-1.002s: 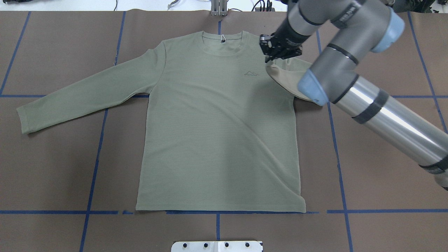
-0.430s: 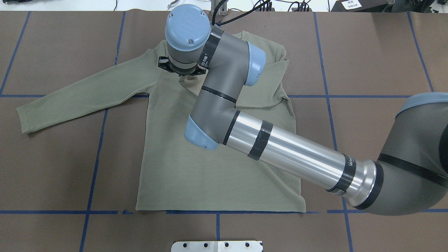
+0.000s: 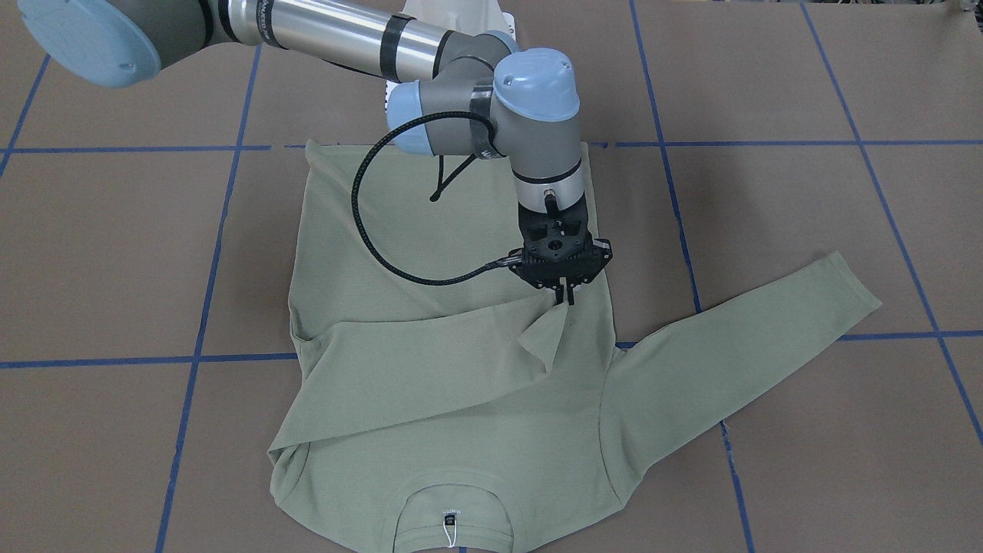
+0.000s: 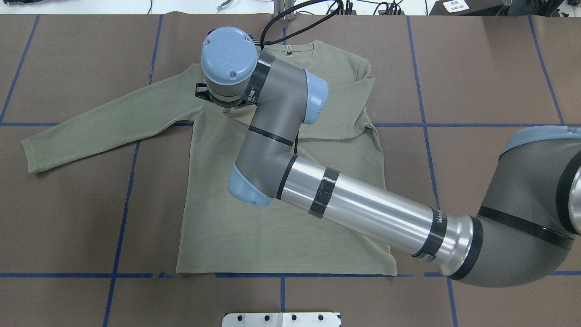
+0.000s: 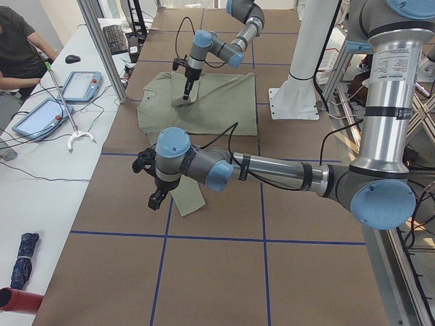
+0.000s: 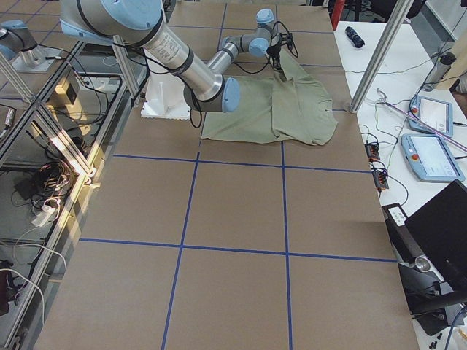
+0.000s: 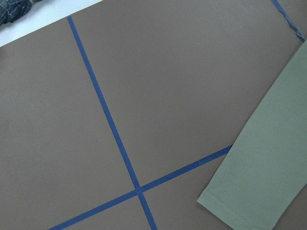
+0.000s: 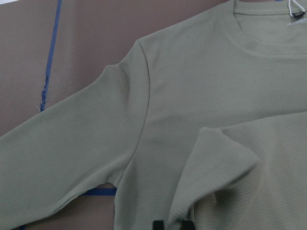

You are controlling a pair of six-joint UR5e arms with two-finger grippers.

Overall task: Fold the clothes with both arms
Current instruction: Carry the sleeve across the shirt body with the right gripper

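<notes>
The sage-green long-sleeved shirt (image 8: 158, 110) is matt cloth in a fine waffle knit. The right arm's silver tube (image 4: 363, 204) is glossy metal, its light blue joint caps (image 4: 225, 54) smooth plastic. The brown table cover (image 4: 490, 68) looks like matt paper.

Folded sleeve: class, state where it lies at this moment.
In the front-facing view, the folded sleeve lies across the chest of the shirt, its cuff pinched in the right hand near the opposite armpit.

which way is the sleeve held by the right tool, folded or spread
Folded: the sleeve lies across the shirt, its cuff end lifted in the right tool's pinch. The other sleeve is spread flat.
</notes>
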